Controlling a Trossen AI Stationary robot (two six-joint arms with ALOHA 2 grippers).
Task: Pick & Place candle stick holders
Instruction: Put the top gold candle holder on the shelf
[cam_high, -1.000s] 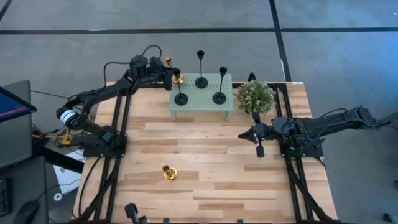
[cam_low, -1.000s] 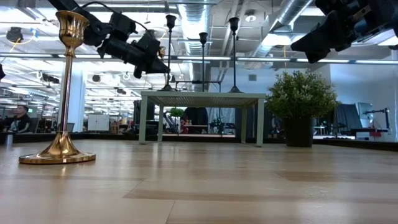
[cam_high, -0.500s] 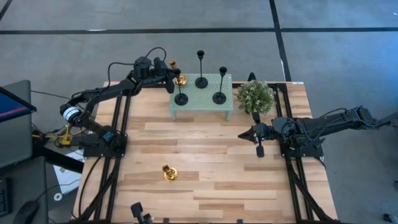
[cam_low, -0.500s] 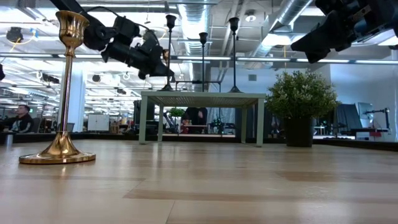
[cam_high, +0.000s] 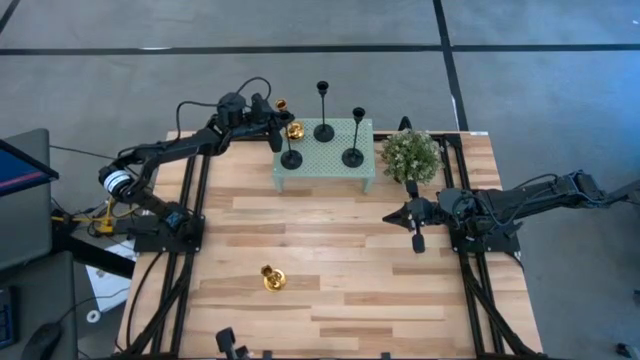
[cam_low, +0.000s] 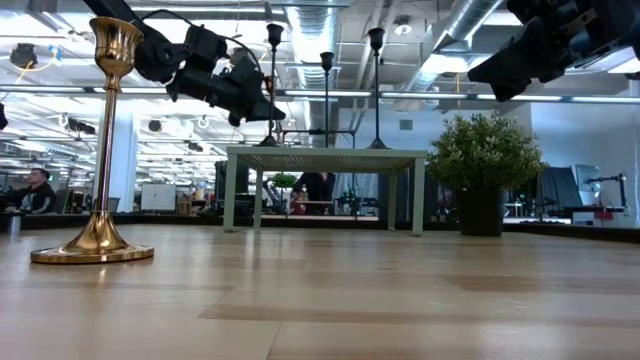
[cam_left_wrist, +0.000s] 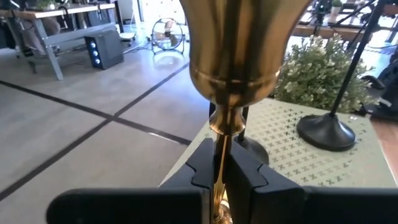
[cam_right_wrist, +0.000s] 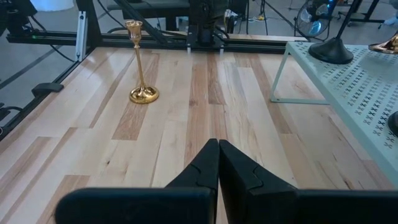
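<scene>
Left tool (cam_high: 277, 127) clenched on gold candlestick (cam_high: 290, 128), stem tilted, held at upper centre over green stand (cam_high: 322, 168). Second gold candlestick (cam_high: 271, 278) upright on tabletop (cam_high: 340, 260), lower left. Right tool (cam_high: 417, 240) clenched, holding nothing.

Big open lab or workshop, not home. Bare pipes and ducts (cam_low: 330, 25) up on ceiling, long strip lights (cam_low: 60, 90). Grey concrete floor (cam_high: 300, 25) with dark lines. Work benches (cam_left_wrist: 56, 28), floor fan (cam_left_wrist: 165, 31), computer box beyond. Person (cam_low: 35, 190) sitting far off at desk. Wooden table (cam_high: 330, 260) on black metal frame
</scene>
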